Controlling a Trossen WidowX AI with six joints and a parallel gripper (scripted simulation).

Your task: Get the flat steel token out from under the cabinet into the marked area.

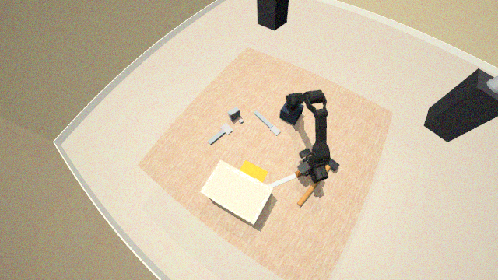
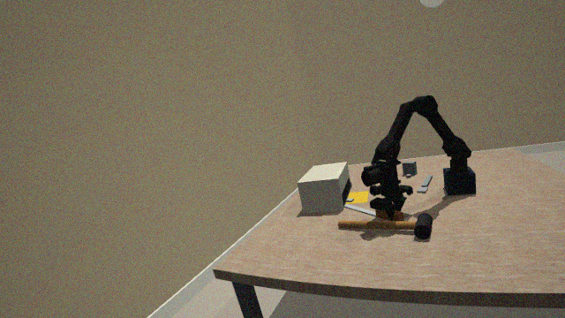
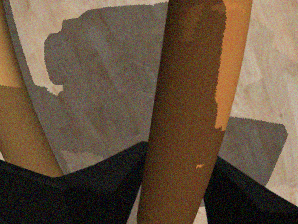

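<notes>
The cream cabinet (image 1: 237, 190) (image 2: 320, 194) stands with the yellow marked area (image 1: 253, 170) (image 2: 362, 197) before its front. A long tool with a pale flat blade (image 1: 284, 180) (image 2: 359, 209) and an orange handle (image 1: 298, 174) (image 3: 192, 75) lies low over the table, its blade end close to the cabinet's front corner. My gripper (image 2: 390, 215) (image 3: 176, 153) is shut on that handle. A small grey piece (image 2: 350, 200) shows at the cabinet's front edge; I cannot tell whether it is the token or the tool's tip. The token is not otherwise visible.
A mallet with an orange handle (image 1: 307, 195) (image 2: 353, 224) (image 3: 10, 125) and black head (image 2: 424, 226) lies close beside the held tool. A grey strip with a plate end (image 1: 264, 120) (image 2: 427, 181), another plate-ended tool (image 1: 218, 137) and a grey block (image 1: 234, 114) (image 2: 409, 169) lie nearer the arm's base side.
</notes>
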